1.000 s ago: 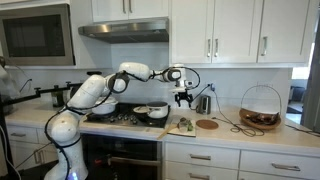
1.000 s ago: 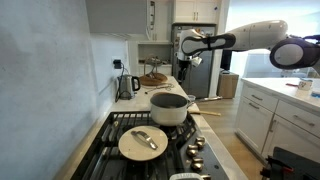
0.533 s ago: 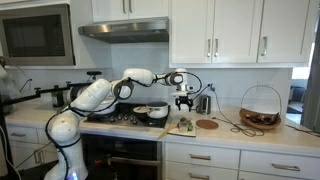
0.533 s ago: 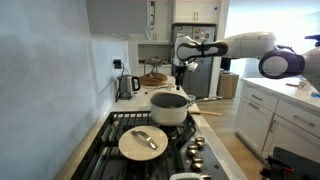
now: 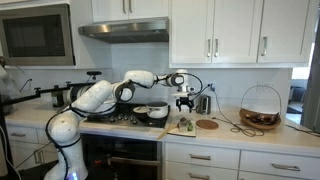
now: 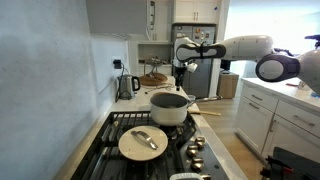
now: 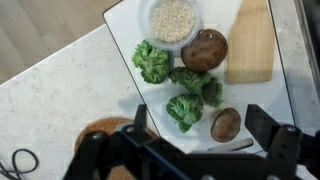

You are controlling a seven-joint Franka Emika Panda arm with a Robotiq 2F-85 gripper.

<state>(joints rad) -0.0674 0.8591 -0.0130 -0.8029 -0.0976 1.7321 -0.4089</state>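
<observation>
Broccoli florets (image 7: 185,108) lie nearest the gripper (image 7: 200,120), strung down the middle of a white cutting board (image 7: 125,30) on the worktop (image 7: 50,90). In the wrist view the board's long axis runs from top to bottom, leaning slightly so that its far end sits further left. A wooden piece (image 7: 251,40) lies along the board's right edge, its length parallel to that edge. Two brown mushrooms (image 7: 205,50) sit among the florets, one touching the broccoli near the board's middle, one close to the near end.

The gripper hangs above the board with its jaws spread wide and nothing between them, pointing straight down in both exterior views (image 5: 184,98) (image 6: 181,68). Compared with a second ago it stands lower over the board and the arm's elbow has dropped. Since half a second ago almost nothing has shifted, and the jaws are as wide as before.

A small bowl (image 7: 172,45) at the board's far end holds pale grains (image 7: 173,18). A pot (image 6: 170,107) stands on the stove (image 6: 185,150) with its lid (image 6: 143,142) lying on a nearer burner; what it holds cannot be made out. A round wooden coaster (image 7: 105,130) lies just beside the board, and a wire basket (image 5: 260,108) stands well apart further along the worktop.
</observation>
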